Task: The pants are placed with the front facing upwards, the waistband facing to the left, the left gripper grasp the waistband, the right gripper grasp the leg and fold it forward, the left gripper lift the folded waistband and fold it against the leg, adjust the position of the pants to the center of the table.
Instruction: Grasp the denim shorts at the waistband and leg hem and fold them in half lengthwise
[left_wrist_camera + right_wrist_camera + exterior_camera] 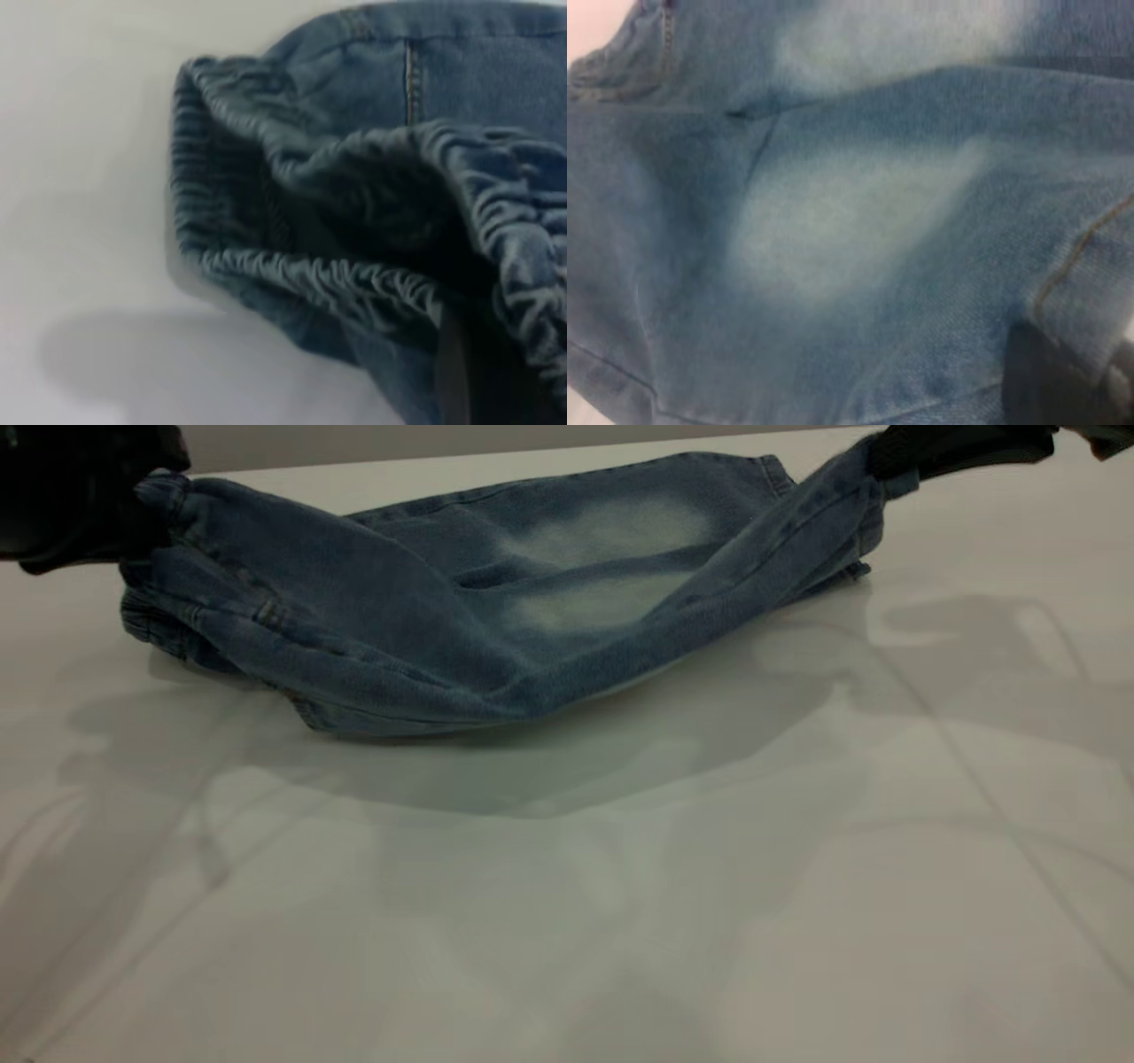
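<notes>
Left gripper [133, 522] clamps the waistband [292, 266]; right gripper [895, 465], jaws seemingly closed, lifts the pants [496, 602] leg.

A glossy white surface [567, 921] fills nearly the whole exterior view; soft grey shadows and faint straight reflected lines cross it near and to the right; beyond its far edge runs a plain grey wall [443, 443] along the top.

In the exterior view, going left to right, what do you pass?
Bulky all-black left gripper → gathered elastic waistband → pale faded patches on the blue denim pants → stitched leg cuff → black right gripper.
</notes>
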Robot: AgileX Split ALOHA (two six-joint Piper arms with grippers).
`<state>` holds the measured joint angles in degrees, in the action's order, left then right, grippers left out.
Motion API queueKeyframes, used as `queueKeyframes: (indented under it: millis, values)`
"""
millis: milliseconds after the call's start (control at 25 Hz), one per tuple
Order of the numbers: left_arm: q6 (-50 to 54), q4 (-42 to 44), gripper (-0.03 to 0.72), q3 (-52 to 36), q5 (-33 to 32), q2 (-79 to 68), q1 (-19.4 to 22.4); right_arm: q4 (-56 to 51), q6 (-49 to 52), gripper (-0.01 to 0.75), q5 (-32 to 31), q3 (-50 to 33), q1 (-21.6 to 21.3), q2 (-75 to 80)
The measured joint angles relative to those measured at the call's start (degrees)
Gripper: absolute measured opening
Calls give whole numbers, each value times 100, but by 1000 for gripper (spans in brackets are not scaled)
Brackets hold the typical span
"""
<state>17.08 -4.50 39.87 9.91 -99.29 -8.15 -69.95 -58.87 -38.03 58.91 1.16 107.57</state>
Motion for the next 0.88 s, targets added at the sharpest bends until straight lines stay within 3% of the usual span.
queueKeyframes:
  millis: [640,880]
  values:
    - [-5,0,75,955,-46,-669,0,-15,67,17,34,876,0,195]
    - [-23,0,75,1209,-88,-829,0,-2,171,18,-291,1293,0,739]
